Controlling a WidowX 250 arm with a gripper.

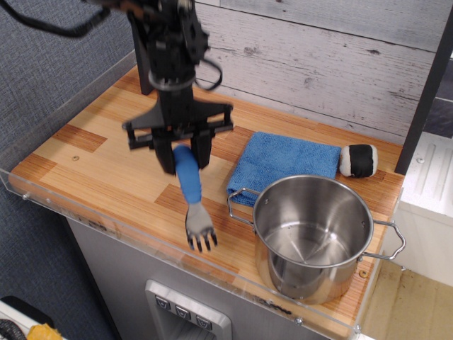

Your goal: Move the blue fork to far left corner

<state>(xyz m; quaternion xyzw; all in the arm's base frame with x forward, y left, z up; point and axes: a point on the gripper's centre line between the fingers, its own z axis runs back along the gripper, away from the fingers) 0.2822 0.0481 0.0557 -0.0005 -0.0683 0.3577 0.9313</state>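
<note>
We hold the blue fork (190, 190) tight in our hand (182, 157), gripped at the top of its handle. It hangs off the table (92, 166) with its prongs down, near the front edge beside the pot (311, 237). The picking up looks done. Carrying it to the far left corner (138, 74) is left.

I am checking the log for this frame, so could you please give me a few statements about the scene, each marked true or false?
1. The tool grips the blue fork by its handle. True.
2. The fork's tines point toward the back wall. False: they hang down toward the front edge.
3. The steel pot holds the blue cloth. False: the pot looks empty; the cloth lies flat behind it.
4. A black-and-white ball sits right of the cloth. True.
5. The fork lies in the far left corner. False: not there yet.
</note>
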